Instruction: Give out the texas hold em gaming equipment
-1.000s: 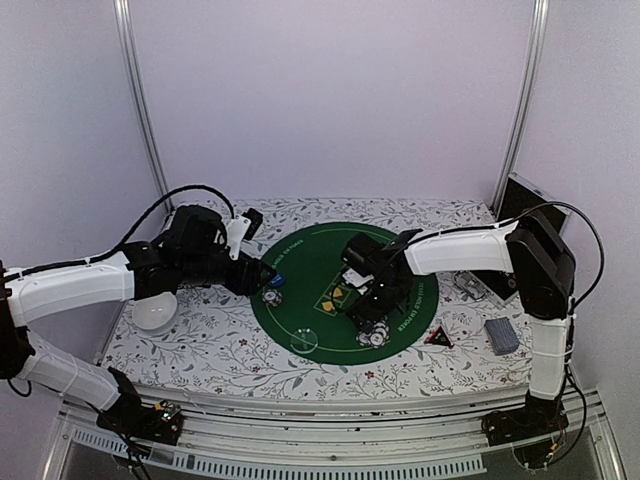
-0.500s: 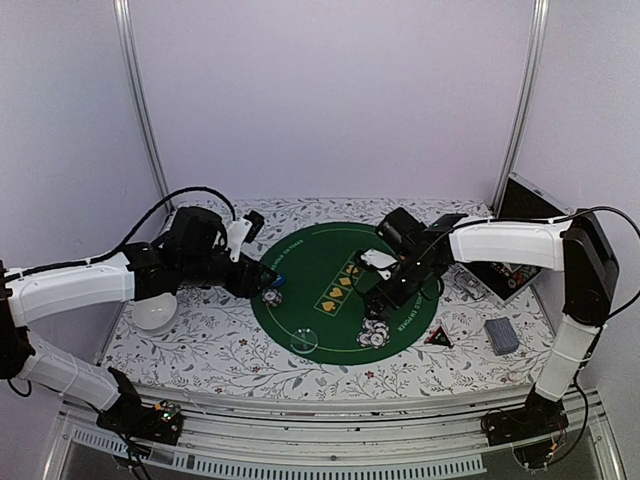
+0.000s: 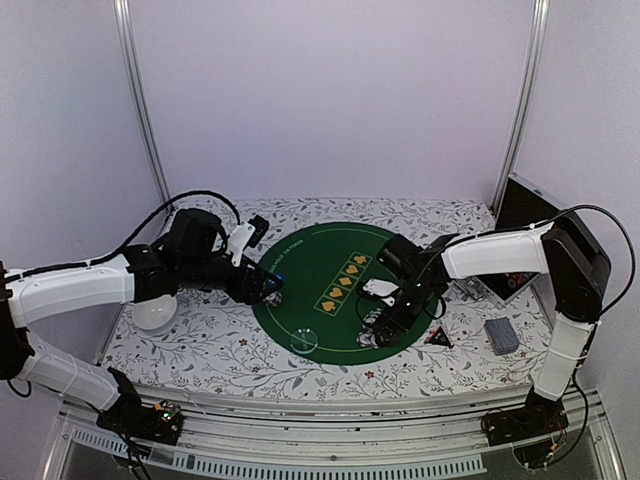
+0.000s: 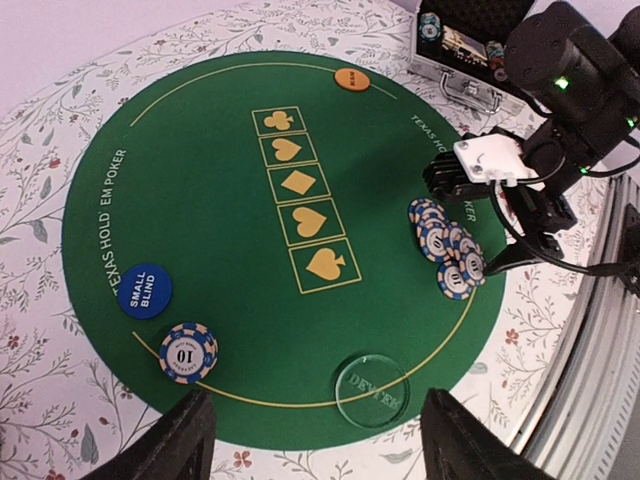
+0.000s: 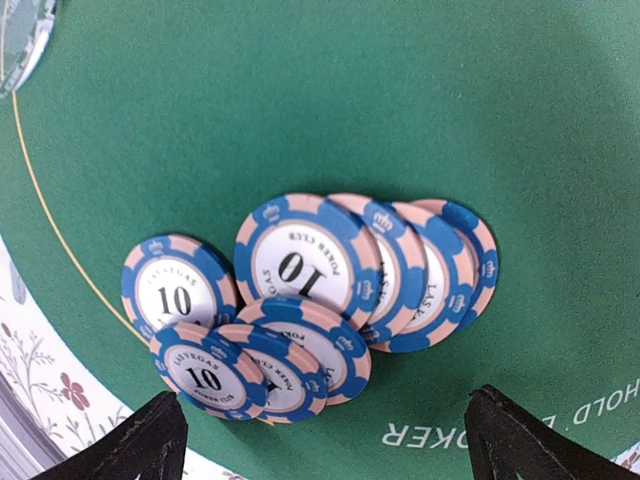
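A round green poker mat (image 3: 330,262) lies mid-table. A spread pile of blue-and-pink "10" poker chips (image 5: 300,270) sits at its near right edge, also in the left wrist view (image 4: 445,245). My right gripper (image 5: 330,450) is open and empty, low over this pile (image 3: 372,335). A single chip stack (image 4: 188,352), a blue "small blind" button (image 4: 145,290), an orange button (image 4: 351,79) and a clear dealer button (image 4: 372,390) lie on the mat. My left gripper (image 4: 320,450) is open and empty above the mat's left edge (image 3: 268,287). A grey-blue card deck (image 3: 502,335) lies at the right.
An open chip case (image 4: 465,50) stands at the back right, beyond the mat. A white bowl (image 3: 155,312) sits under the left arm at the left. A small dark triangle (image 3: 438,338) lies between mat and deck. The right arm (image 4: 560,120) reaches over the mat's right side.
My right gripper swung from the mat's middle out to the right, then came nearer over the chip pile. My left gripper barely moved.
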### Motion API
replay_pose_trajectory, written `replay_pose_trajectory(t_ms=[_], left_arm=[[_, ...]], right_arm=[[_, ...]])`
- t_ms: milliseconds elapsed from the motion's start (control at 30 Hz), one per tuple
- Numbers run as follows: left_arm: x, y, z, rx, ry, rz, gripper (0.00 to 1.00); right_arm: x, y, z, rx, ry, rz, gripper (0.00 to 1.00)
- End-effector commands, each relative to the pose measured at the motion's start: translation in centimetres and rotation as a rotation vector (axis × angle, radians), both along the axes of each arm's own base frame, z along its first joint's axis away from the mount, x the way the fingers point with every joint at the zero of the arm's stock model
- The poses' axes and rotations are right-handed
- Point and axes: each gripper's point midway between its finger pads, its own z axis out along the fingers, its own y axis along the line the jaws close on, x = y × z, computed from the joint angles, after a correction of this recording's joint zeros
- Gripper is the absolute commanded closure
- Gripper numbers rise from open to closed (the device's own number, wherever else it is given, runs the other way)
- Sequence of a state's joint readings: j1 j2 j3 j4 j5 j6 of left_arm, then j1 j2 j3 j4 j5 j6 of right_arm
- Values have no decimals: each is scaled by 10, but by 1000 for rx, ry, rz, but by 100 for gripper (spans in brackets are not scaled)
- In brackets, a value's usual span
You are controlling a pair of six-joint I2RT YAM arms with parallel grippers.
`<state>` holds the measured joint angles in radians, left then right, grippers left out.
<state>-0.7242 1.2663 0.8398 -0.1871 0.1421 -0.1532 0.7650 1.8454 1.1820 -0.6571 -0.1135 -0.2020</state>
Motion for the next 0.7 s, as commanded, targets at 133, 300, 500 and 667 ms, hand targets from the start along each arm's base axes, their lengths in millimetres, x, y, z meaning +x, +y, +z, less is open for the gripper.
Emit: replay_pose_trajectory(t_ms=[133,300,500,667], left_arm=[[0,-4,8,-22,-31,-46,27],[2,1,6,4,-40,-25,27],[4,3,8,15,-55,-20,27],[6,2,7,32,-61,-21,26]], right_arm=[[17,-1,-15,-56,-66,76,1],[34,12,-15,-47,-99,88,0],[42,28,-15,0,-92,100,10],[44,26,-25,-13,-69,78,15]])
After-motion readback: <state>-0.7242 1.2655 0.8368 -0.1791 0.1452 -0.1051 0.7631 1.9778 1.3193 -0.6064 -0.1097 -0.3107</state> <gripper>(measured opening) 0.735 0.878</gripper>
